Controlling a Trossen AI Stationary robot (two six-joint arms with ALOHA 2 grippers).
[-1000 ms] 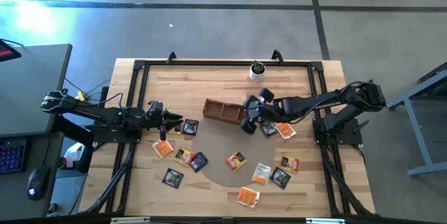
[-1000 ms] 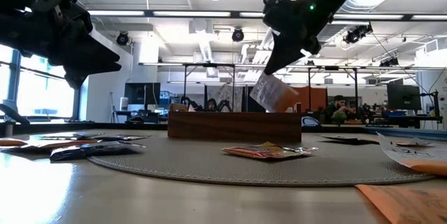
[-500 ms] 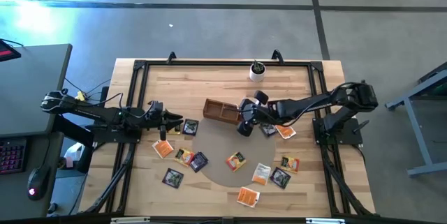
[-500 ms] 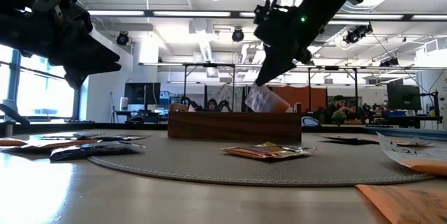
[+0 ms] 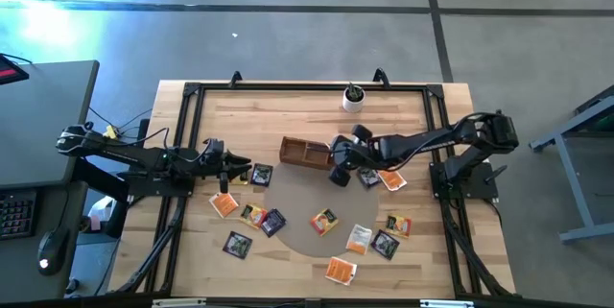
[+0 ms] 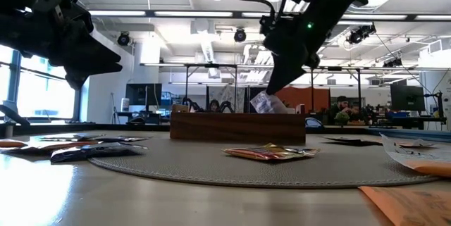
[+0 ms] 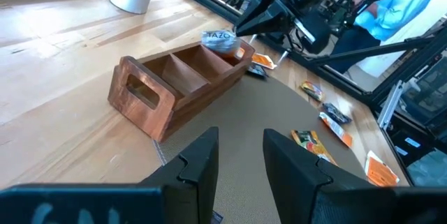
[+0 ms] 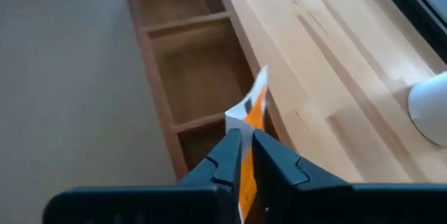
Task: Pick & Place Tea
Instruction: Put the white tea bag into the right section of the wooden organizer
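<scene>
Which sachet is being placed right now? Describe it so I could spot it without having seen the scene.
Start at the wooden box near the middle of the table. At its end nearest the right pincer, a whitish and orange sachet stands on edge between that pincer's fingers, dipping into the end compartment. Every other sachet lies flat on the table or the round mat.

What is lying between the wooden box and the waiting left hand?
One dark tea bag lies there, in the high view, between the wooden box and the left hand. Otherwise that stretch is bare table.
</scene>
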